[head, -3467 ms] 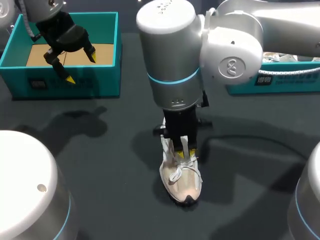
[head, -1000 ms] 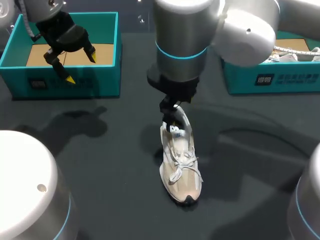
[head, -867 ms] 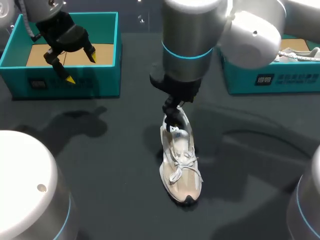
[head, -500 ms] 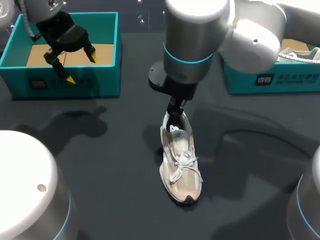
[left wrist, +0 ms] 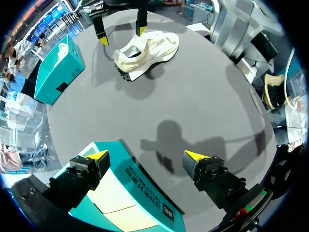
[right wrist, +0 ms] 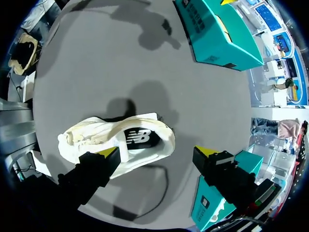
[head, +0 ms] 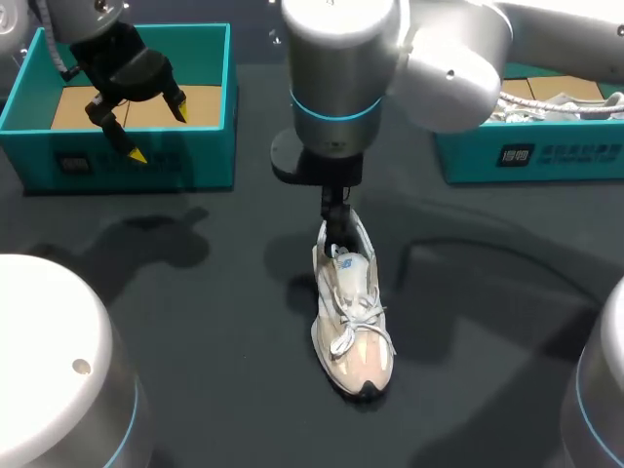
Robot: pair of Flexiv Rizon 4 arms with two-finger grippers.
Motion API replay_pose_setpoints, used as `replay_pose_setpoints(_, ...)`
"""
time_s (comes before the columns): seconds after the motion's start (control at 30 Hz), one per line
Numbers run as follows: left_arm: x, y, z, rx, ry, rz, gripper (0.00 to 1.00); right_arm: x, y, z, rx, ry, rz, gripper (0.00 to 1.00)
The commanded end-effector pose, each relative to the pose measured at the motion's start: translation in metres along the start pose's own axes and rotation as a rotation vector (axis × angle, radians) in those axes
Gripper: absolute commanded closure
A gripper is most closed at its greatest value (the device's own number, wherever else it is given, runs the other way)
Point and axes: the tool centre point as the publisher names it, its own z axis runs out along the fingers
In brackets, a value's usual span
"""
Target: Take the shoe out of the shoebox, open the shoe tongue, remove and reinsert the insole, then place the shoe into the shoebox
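Note:
The white and cream shoe [head: 353,317] lies upright on the dark table, toe toward the front edge. Its dark insole [right wrist: 140,137] shows inside the opening. My right gripper [head: 336,226] hangs just above the heel; in the right wrist view it [right wrist: 157,152] stands open, one finger over the shoe's [right wrist: 116,140] side, the other beside the heel. My left gripper [head: 158,132] is open above the teal shoebox [head: 210,146] at the back left, holding nothing. From the left wrist, the gripper [left wrist: 147,155] is over the box's corner [left wrist: 140,191], the shoe [left wrist: 147,48] far ahead.
A second teal box [head: 526,151] with white items inside stands at the back right. White arm bases [head: 49,370] fill the front corners. Bare dark table [head: 195,312] surrounds the shoe.
My right gripper has lifted off the laces and now hangs over the heel; in the last second its arm swung slightly left. The shoe and left arm have not moved.

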Motion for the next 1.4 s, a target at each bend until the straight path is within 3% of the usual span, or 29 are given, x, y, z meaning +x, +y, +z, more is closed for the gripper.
replay_pose_setpoints(0.03, 0.001, 0.000, -0.001, -0.001, 0.001, 0.001, 0.00, -0.005, 0.001, 0.015, -0.008, 0.012, -0.036, 0.00)
replay_pose_setpoints(0.87, 0.001, 0.000, -0.001, -0.001, 0.001, 0.001, 0.00, -0.028, -0.012, 0.076, -0.056, 0.087, -0.122, 0.00)
replay_pose_setpoints(1.4, 0.001, 0.000, -0.001, -0.001, 0.001, 0.001, 0.00, -0.025, -0.008, 0.102, -0.087, 0.139, -0.110, 0.22)
